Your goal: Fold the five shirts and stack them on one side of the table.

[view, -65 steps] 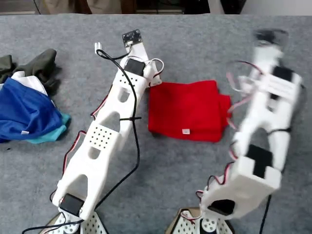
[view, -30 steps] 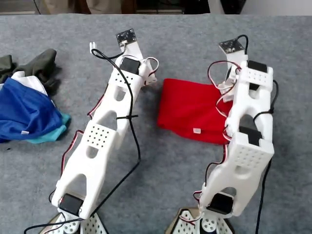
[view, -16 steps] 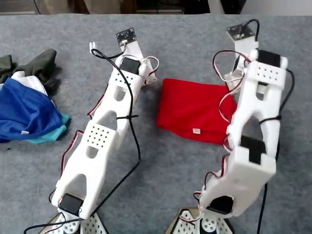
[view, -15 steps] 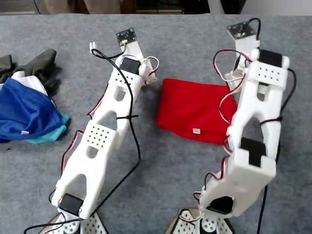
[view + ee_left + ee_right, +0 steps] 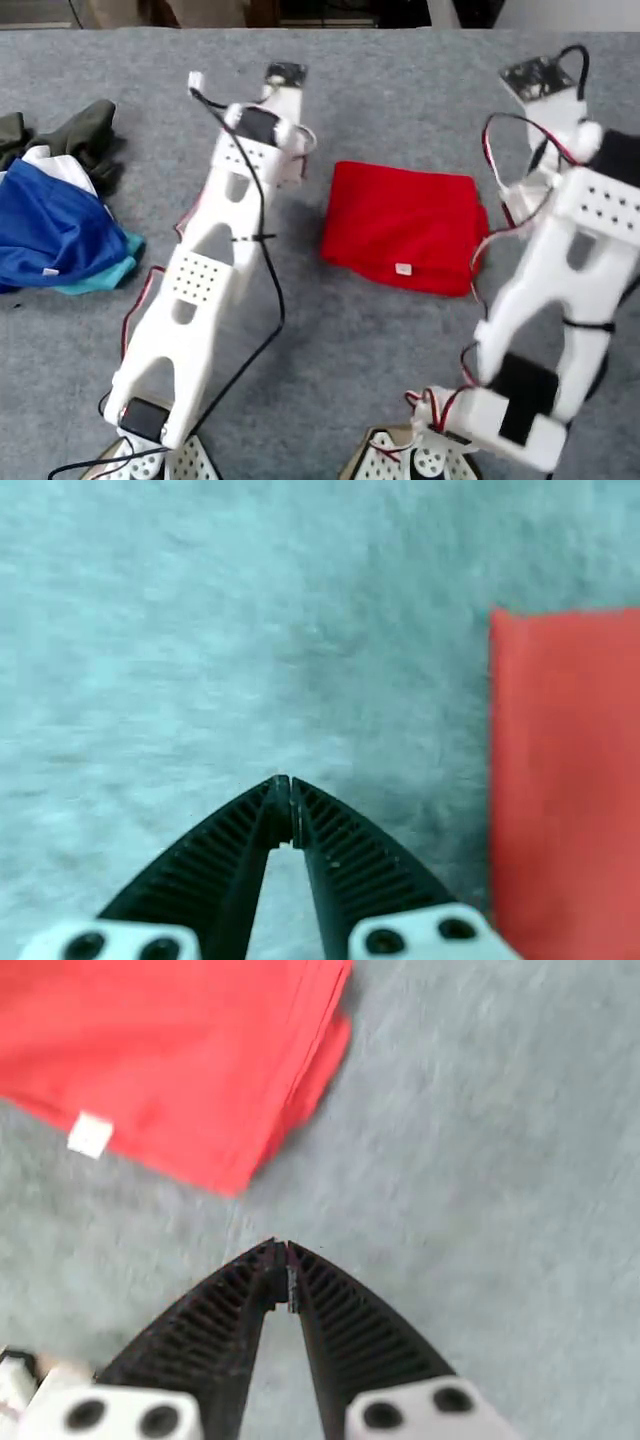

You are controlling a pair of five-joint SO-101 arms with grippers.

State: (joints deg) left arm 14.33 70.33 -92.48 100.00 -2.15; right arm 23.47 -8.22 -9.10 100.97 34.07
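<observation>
Left gripper [image 5: 283,783]: jaws closed on nothing, above the grey table [image 5: 330,350], near the red shirt's [image 5: 402,226] edge.
Right gripper [image 5: 281,1252]: jaws closed, empty, over the table just off the shirt's corner.
Red shirt: folded flat mid-table, between the two arms, white tag up.
Pile [image 5: 55,230]: blue, teal and olive shirts, crumpled, on the left arm's side, well apart from the red shirt.
</observation>
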